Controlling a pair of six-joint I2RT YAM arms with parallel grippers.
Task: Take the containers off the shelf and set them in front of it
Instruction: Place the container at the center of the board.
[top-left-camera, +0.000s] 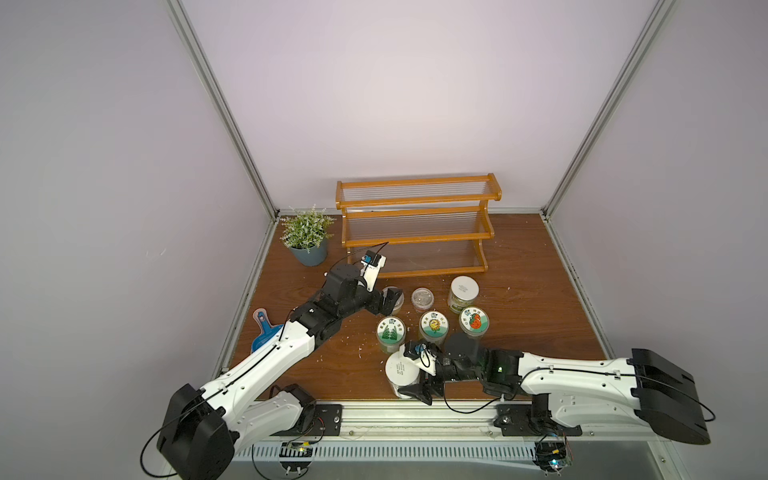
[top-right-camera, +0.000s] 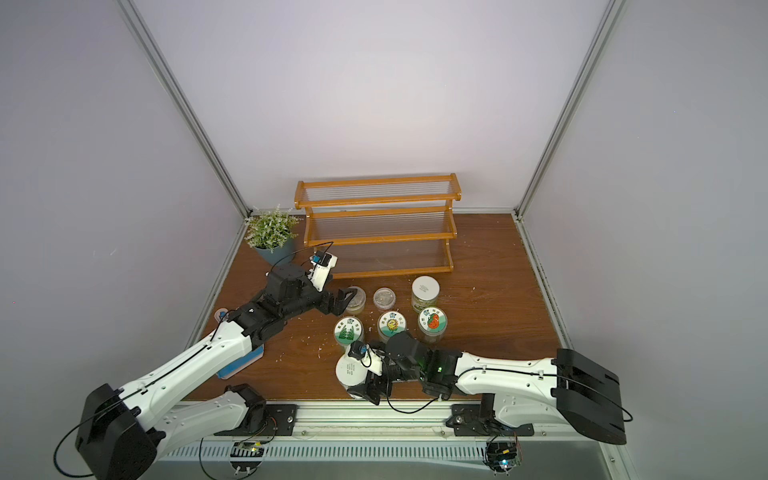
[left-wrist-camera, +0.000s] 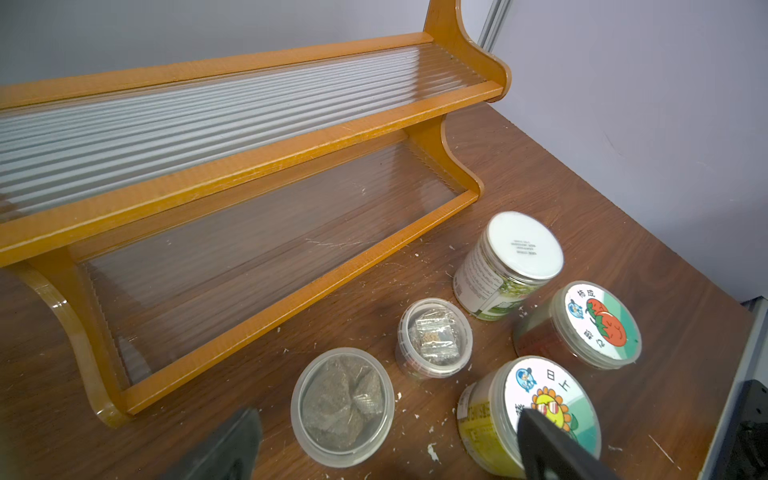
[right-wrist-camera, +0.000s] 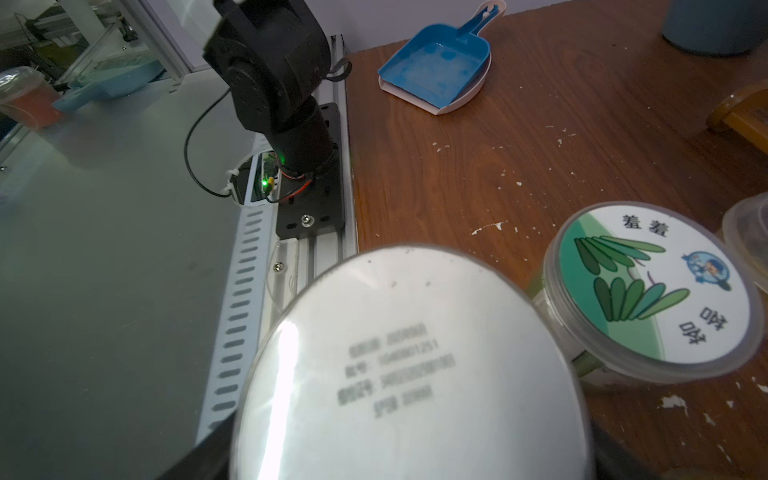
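Note:
The shelf stands at the back with all three tiers bare. Several containers stand in front of it: a grey-filled clear cup, a smaller clear cup, a white-lidded jar, and three picture-lidded jars. My left gripper is open, its fingers well above the grey-filled cup and clear of it. My right gripper is shut on another white-lidded jar near the table's front edge.
A grey-blue plant pot stands left of the shelf. A blue dustpan lies at the left edge under my left arm. White crumbs dot the wooden table. A metal rail runs along the front.

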